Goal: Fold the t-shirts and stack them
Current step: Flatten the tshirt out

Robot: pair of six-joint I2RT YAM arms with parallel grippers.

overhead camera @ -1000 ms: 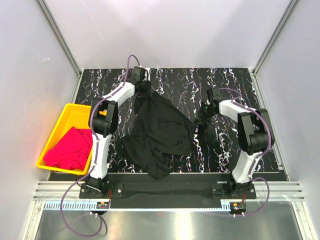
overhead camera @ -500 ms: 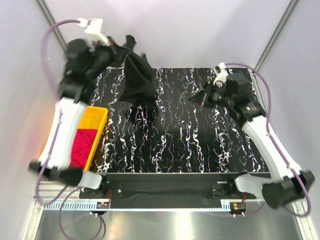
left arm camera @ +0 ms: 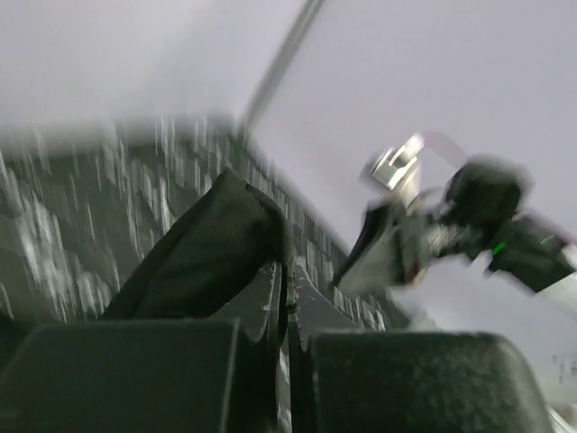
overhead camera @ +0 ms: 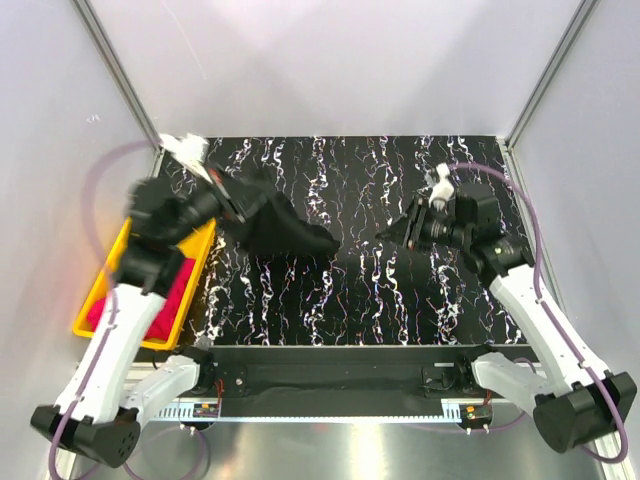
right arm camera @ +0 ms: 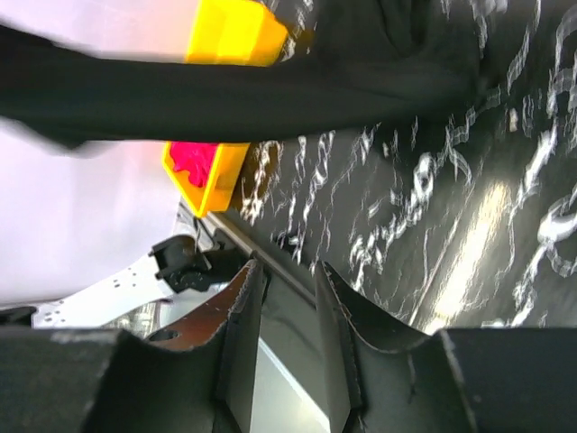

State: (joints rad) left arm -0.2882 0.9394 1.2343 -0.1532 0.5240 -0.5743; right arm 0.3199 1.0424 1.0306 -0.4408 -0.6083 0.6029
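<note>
The black t-shirt (overhead camera: 285, 230) hangs bunched in the air over the left half of the table, and my left gripper (overhead camera: 238, 200) is shut on its upper end. In the blurred left wrist view the cloth (left arm camera: 207, 253) runs out from the closed left gripper (left arm camera: 287, 298). My right gripper (overhead camera: 392, 230) is raised at mid-right, apart from the shirt. Its jaws (right arm camera: 287, 271) stand open with nothing between them. The right wrist view has the black shirt (right arm camera: 361, 72) stretched across its top. The pink t-shirt (overhead camera: 178, 290) lies in the yellow tray (overhead camera: 97, 288), partly hidden by my left arm.
The yellow tray (right arm camera: 234, 36) sits at the table's left edge, under my raised left arm. The black marbled tabletop (overhead camera: 400, 300) is ringed by grey walls and metal frame posts (overhead camera: 540, 80). A black rail (overhead camera: 330, 360) runs along the near edge between the arm bases.
My left arm has swung up, bringing the black t-shirt higher over the table. My right gripper has opened and risen.
</note>
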